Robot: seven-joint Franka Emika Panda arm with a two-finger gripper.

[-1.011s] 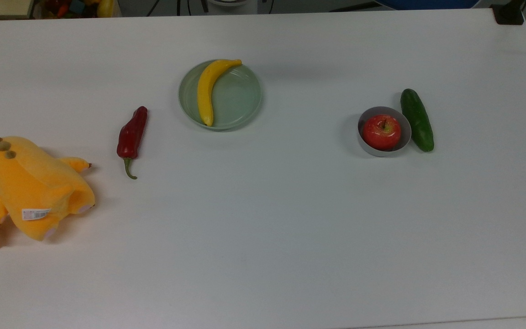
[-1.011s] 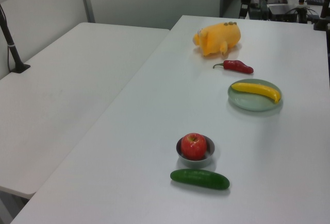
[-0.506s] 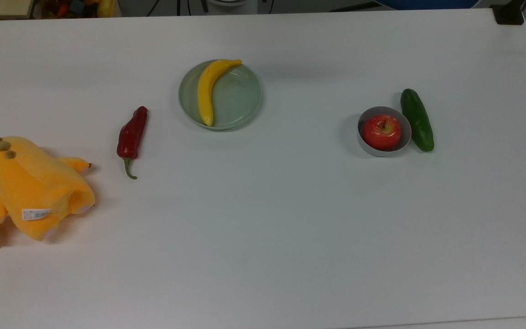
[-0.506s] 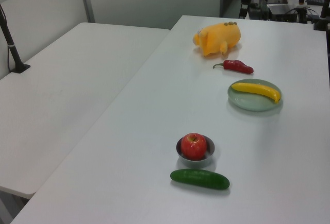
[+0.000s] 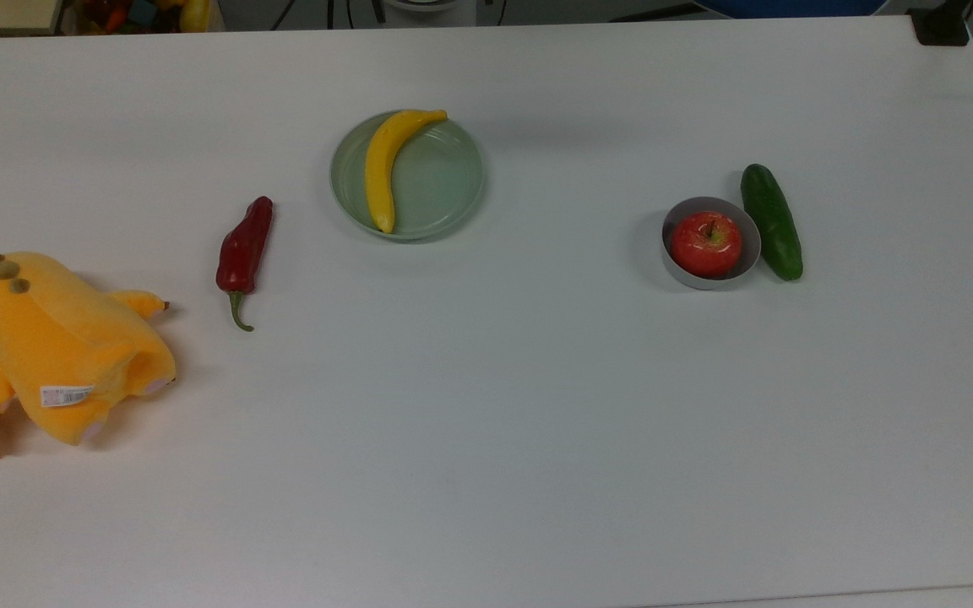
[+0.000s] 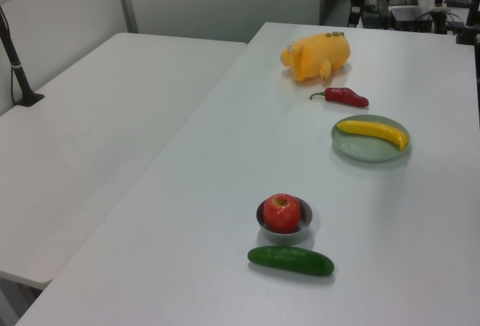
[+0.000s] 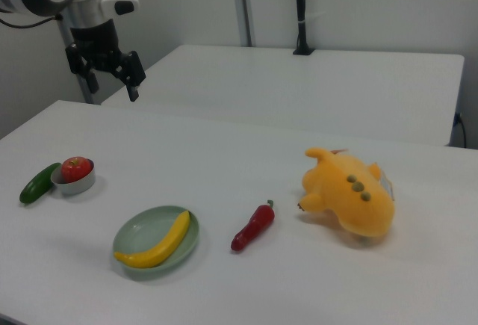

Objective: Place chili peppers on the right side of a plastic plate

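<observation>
Nothing moves since the earlier frames: the chili pepper [image 5: 244, 247] lies on the counter [image 5: 486, 439] between the plush toy [image 5: 56, 346] and the plastic plate [image 5: 444, 181], the gripper [image 7: 110, 75] hangs open far away, and the banana [image 5: 385, 165] may block a careless placing.

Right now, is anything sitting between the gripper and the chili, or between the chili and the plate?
Nothing visible blocks either path. The gripper hangs open, high above the table, with free air down to the chili. Bare table separates the chili from the plate; a banana lies on the plate.
</observation>
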